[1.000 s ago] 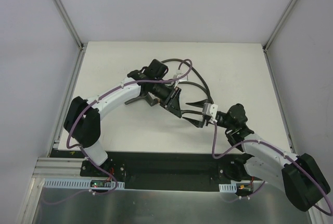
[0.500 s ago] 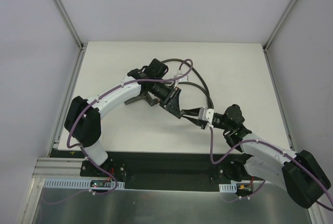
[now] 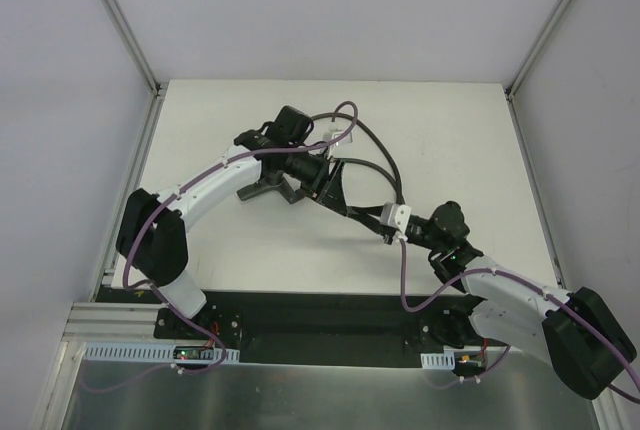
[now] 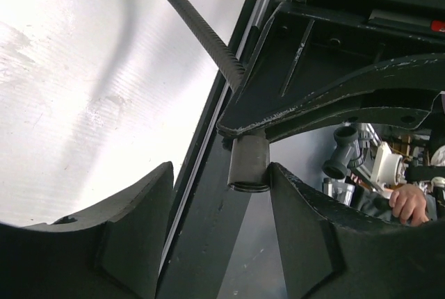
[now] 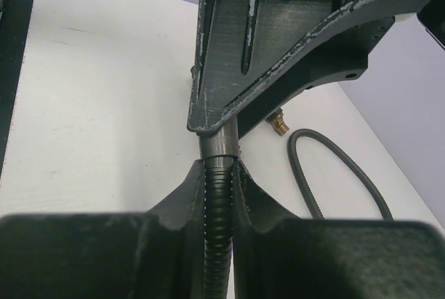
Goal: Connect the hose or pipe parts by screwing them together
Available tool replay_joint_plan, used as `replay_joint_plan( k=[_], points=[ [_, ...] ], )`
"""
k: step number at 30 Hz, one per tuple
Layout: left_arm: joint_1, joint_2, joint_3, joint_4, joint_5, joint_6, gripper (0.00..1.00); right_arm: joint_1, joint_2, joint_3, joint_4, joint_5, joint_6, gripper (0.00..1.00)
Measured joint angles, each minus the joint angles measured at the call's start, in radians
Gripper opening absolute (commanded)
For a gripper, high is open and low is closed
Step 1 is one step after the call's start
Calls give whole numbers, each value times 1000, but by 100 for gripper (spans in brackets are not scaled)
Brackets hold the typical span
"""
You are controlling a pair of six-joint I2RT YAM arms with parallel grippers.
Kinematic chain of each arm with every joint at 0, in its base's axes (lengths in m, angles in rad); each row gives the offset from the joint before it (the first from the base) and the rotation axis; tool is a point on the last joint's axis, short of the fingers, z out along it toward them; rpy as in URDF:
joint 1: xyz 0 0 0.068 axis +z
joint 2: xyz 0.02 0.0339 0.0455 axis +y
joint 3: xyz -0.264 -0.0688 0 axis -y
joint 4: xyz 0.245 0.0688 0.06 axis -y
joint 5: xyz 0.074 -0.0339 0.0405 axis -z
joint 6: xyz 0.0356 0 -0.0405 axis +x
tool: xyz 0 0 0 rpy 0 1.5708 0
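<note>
Right wrist: right end effector (image 5: 219, 168) clamped on hose (image 5: 217, 233); left end effector (image 4: 221, 174) open around connector (image 4: 249, 163); fitting (image 5: 279, 126) behind.

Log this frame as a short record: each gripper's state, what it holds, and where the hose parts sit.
left gripper: jaws open, either side of the connector, not touching it
right gripper: jaws shut on hose
hose: ribbed, dark grey; another stretch loops on the table
connector: on hose end, just past right jaws
brass tip: partly hidden behind left gripper
</note>
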Motion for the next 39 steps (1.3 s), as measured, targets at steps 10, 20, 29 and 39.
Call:
replay_joint_plan(
  k=[10,20,29,39],
  points=[
    [2,-51,-98,128,4,-80,50,1,0,0,24,43,37,1],
    [2,-77,-134,222,31,-140,38,1,0,0,35,63,61,1],
    [2,-77,-135,238,31,-158,43,1,0,0,37,67,69,1],
    [2,-98,-142,255,18,-171,0,1,1,-3,37,77,77,4]
  ],
)
